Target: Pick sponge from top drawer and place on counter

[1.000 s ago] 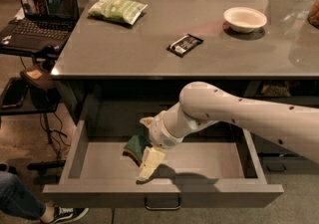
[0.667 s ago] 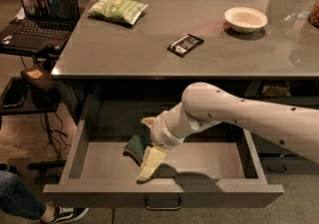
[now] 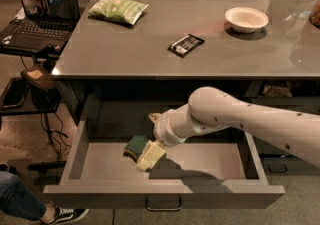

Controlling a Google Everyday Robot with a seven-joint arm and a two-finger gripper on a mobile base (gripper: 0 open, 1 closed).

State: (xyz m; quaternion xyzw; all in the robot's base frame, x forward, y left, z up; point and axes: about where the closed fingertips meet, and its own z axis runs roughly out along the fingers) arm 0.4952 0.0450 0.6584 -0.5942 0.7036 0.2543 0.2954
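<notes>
The sponge (image 3: 134, 145), dark green on top with a pale layer under it, lies on the floor of the open top drawer (image 3: 165, 195), left of centre. The drawer is grey and shallow, with a small metal bar handle (image 3: 163, 203) on its front panel. My gripper (image 3: 150, 156) reaches down into the drawer from the right on the white arm. It sits right against the sponge's right side and partly overlaps it. The grey glossy counter (image 3: 200, 24) spreads above the drawer.
On the counter lie a light green snack bag (image 3: 118, 9), a black wrapped bar (image 3: 186, 45) and a white bowl (image 3: 246, 19). A laptop (image 3: 42, 11) stands on a dark side table at the left. A person's leg and shoe (image 3: 30, 206) are at the bottom left.
The gripper's tip has shifted slightly and sits a little closer to the sponge. The sponge and drawer have not moved.
</notes>
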